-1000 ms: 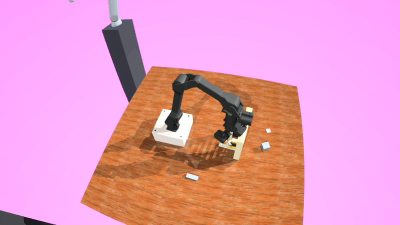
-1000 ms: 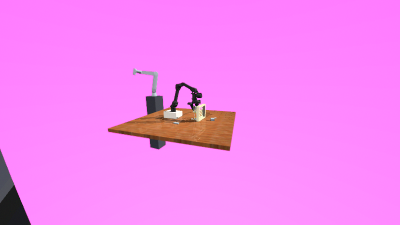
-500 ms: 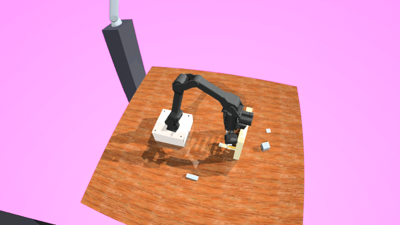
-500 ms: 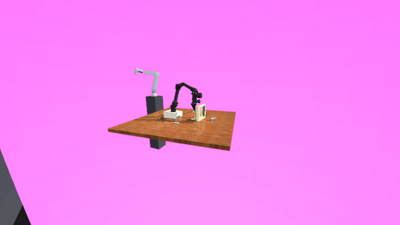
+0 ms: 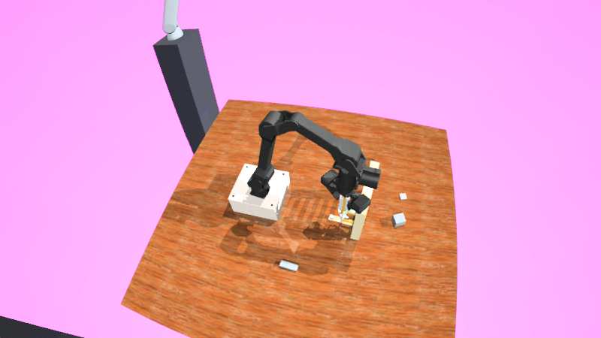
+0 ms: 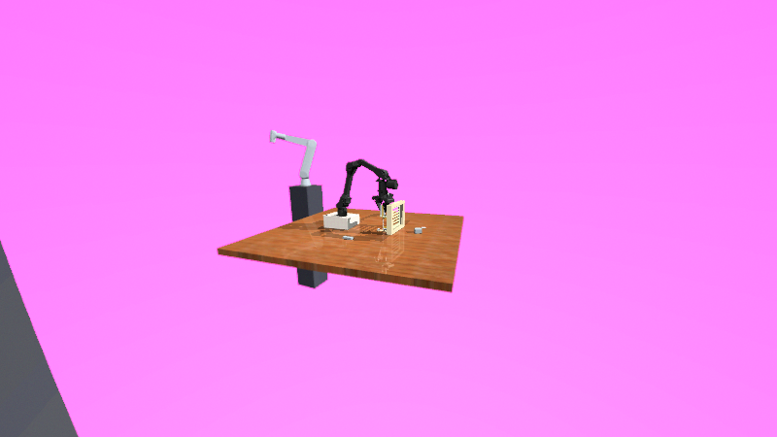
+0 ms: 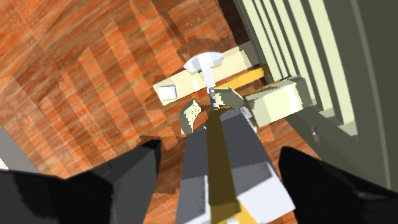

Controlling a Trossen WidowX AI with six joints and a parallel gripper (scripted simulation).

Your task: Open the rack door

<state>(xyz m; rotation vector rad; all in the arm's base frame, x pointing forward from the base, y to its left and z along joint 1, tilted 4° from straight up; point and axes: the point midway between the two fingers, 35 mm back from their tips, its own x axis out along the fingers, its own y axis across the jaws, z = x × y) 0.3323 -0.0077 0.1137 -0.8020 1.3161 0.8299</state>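
The cream rack frame [image 5: 356, 230] [image 6: 389, 222] stands upright on the table. Its slatted door [image 7: 327, 60] shows at the right in the wrist view and appears to lie along the frame; how far it is open I cannot tell. The upright handle [image 5: 342, 212] [image 7: 220, 170], grey-white with a yellow-brown strip, stands out in front of the door, with cream and yellow arms at its lower end. My gripper [image 5: 344, 201] [image 6: 383, 211] [image 7: 221, 152] is open. It points down, with one black finger on each side of the handle's upper part and gaps between. Whether the handle is turned is unclear.
A cube [image 5: 398, 220] [image 6: 418, 230] and a small white tile [image 5: 403, 196] lie to the right of the rack. A pale oblong block [image 5: 288, 265] [image 6: 348, 237] lies in front. My arm's white base [image 5: 254, 209] [image 6: 340, 221] is left of the rack. A dark pedestal [image 5: 185, 79] stands beyond the table.
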